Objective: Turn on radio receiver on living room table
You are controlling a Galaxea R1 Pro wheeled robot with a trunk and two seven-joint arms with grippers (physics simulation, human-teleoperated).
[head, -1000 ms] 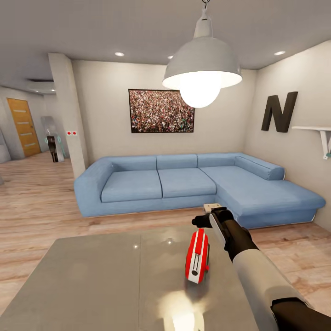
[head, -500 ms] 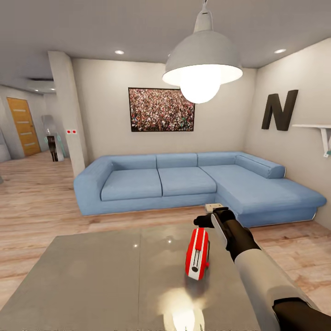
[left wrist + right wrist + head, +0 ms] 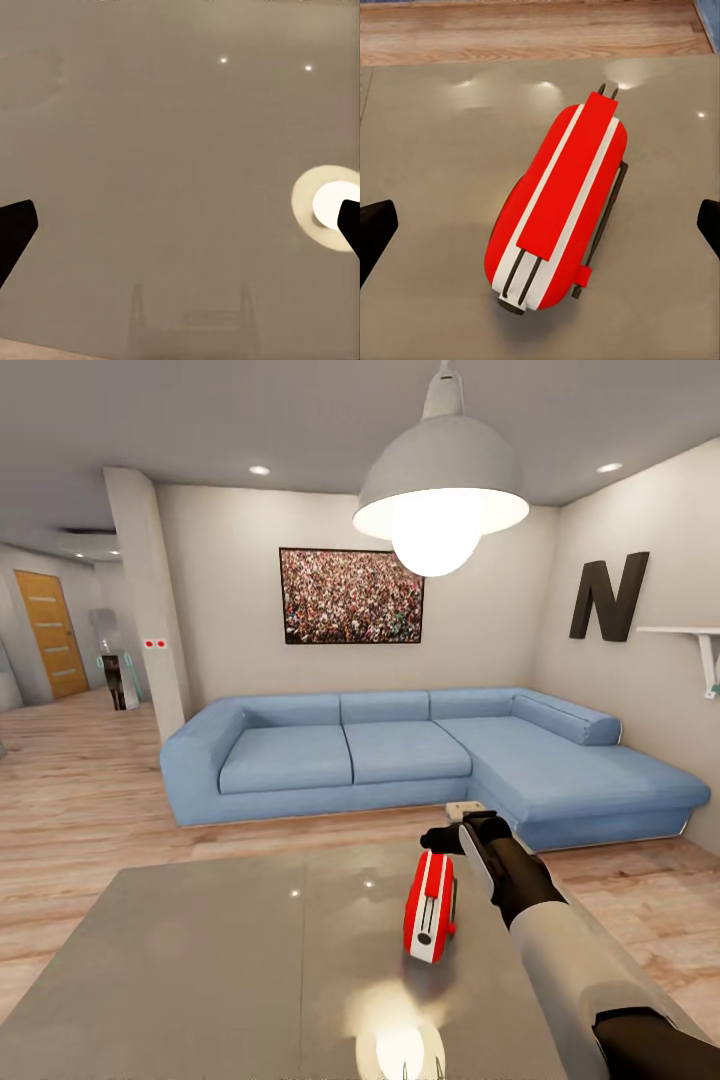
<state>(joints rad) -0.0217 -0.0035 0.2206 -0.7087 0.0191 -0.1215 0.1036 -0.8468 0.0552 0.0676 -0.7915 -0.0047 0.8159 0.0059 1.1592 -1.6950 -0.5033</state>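
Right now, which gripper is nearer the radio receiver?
Right. The right gripper hovers just beyond the radio receiver; the left gripper faces bare table elsewhere.

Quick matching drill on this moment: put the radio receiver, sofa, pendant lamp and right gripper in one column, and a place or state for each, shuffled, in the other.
1. radio receiver
2. sofa
3. pendant lamp
4. right gripper

A. lit, hanging overhead
B. open above the radio
C. against the far wall
D. on the table, red

Pairs: 1-D, 2-C, 3-A, 4-B
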